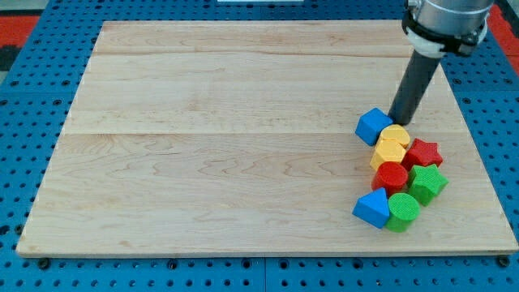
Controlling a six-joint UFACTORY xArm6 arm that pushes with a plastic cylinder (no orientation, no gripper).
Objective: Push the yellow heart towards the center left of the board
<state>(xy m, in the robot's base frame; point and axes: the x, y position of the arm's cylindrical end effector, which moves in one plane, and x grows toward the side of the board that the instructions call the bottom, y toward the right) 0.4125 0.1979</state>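
Note:
The yellow heart (397, 135) lies at the top of a tight cluster of blocks at the view's right on the wooden board (203, 146). My tip (399, 122) stands just above the heart, touching or almost touching its upper edge, and just right of a blue cube (373, 125). A yellow hexagon (389, 152) sits directly below the heart.
The cluster also holds a red star (423, 152), a red cylinder (391, 175), a green star (426, 183), a green cylinder (403, 210) and a blue triangle (373, 208). Blue pegboard surrounds the board.

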